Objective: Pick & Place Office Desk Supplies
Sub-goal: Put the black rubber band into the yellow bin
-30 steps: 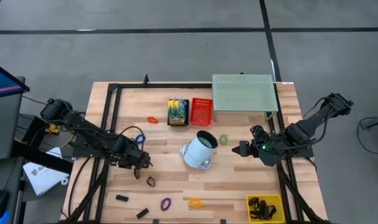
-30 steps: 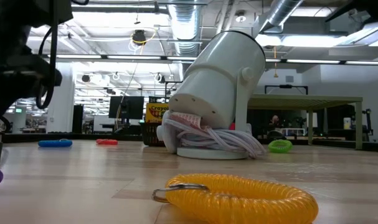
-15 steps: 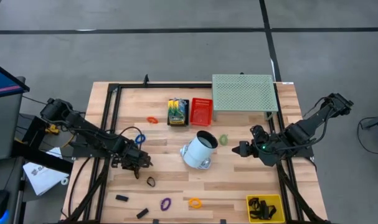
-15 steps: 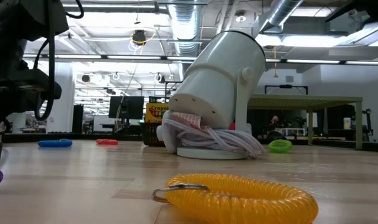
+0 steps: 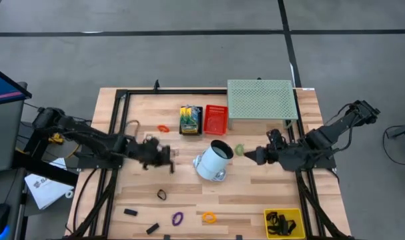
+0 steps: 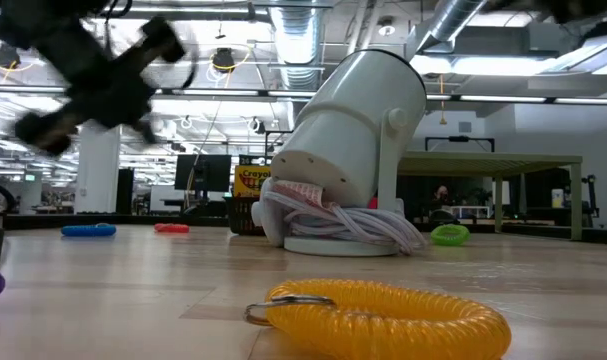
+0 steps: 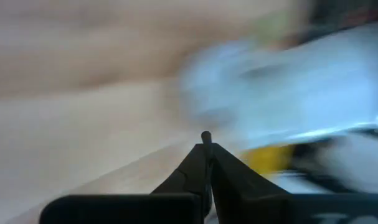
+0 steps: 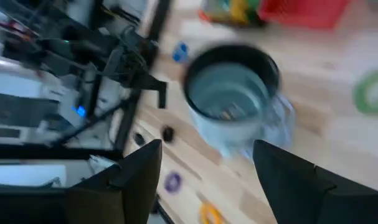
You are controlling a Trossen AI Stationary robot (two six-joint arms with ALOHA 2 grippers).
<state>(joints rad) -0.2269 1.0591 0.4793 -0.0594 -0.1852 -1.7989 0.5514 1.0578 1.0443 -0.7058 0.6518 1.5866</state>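
The office desk supplies lie scattered over the tabletop: an orange rubber-band ring near the crayon box, a green ring just beside the tipped white cup, and along the near edge a black ring, a purple ring, a yellow coil ring and two black binder clips, with more clips gathered in the yellow tray. The left gripper hangs above the tabletop just short of the cup's side, its fingers pressed together in the left wrist view; whether something thin, such as a ring, is pinched between them I cannot tell. If it carries an item, my judgement is that the step is a handover to the right gripper near the crayon box and red basket, so it should go past the cup without touching it (the cup lies tilted on what looks like a bundle of white cord, so a nudge could roll it). The right gripper, fingers spread apart and holding nothing, points at the cup's mouth from the other side, near the green ring, and should come to meet the left gripper over the red basket. On writing: the crayon box reads what looks like "Crayola" in the low view; nothing else is legible.
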